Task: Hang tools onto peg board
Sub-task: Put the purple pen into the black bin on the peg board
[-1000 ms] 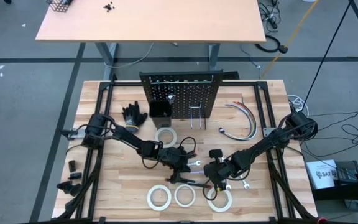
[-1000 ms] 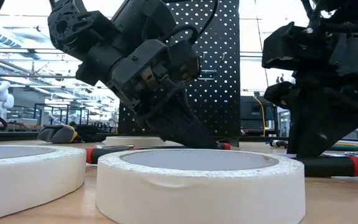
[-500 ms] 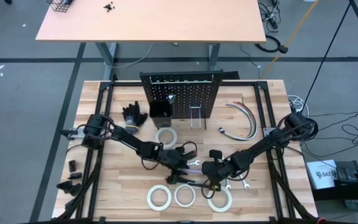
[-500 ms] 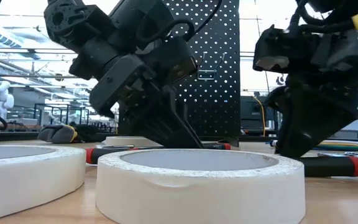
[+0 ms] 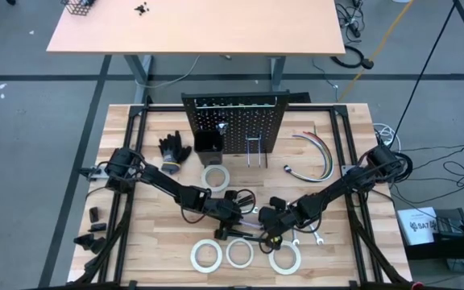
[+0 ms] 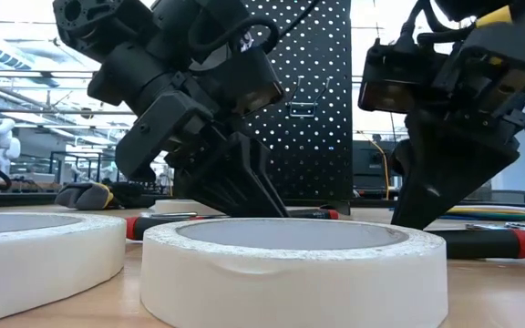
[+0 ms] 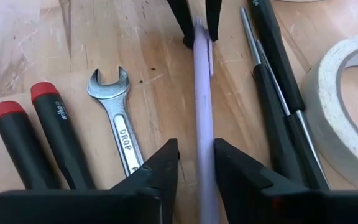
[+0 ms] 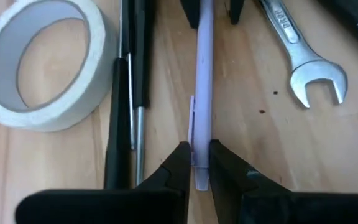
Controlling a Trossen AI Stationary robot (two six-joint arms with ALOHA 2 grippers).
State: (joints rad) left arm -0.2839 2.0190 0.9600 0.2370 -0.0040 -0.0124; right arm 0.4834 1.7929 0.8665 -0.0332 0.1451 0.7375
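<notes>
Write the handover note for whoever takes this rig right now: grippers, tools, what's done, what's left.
Right gripper: shut on one end of a thin pale-purple rod lying on the table.
Left gripper: astride the rod's other end, grip unclear.
Around them: wrench, red-capped screwdrivers, tape rolls, all on the tabletop.
Peg board: upright at the table's far side; none of these tools hung.
Done: nothing visible. Left: hang everything.
</notes>
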